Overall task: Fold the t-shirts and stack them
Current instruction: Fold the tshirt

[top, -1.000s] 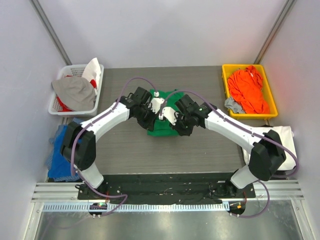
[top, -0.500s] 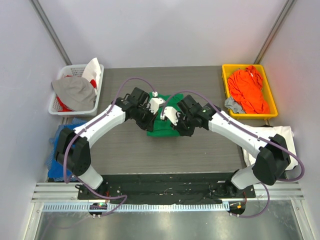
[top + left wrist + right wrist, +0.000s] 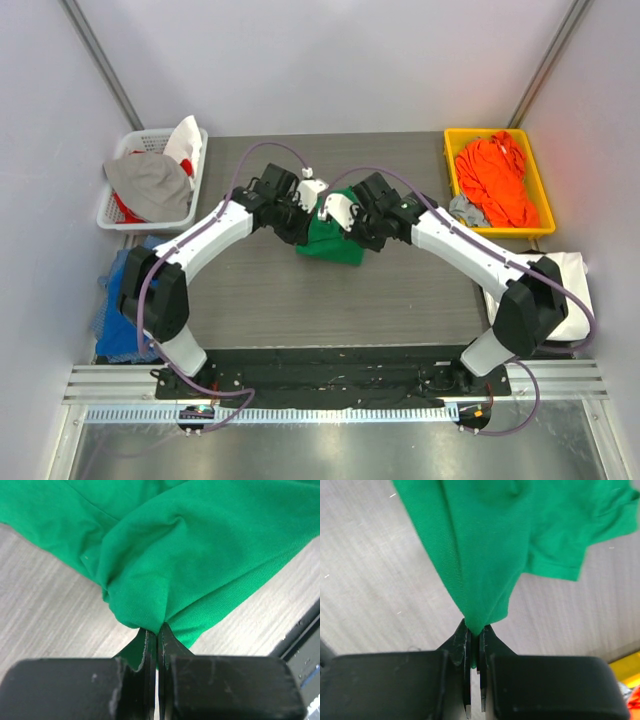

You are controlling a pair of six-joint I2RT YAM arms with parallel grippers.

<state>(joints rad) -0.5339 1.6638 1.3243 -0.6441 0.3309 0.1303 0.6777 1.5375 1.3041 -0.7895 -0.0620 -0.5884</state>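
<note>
Above table (image 3: 420,290), left end effector (image 3: 157,630) and right end effector (image 3: 475,628) pinch the green t-shirt (image 3: 330,242).

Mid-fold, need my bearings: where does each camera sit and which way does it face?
Top external: above and behind the bases, looking down at the table; left arm, right arm show.
Left wrist: on that wrist, looking along the shut left gripper at pinched green t-shirt.
Right wrist: likewise behind the shut right gripper, same shirt.
Shared: green t-shirt, all three.
</note>
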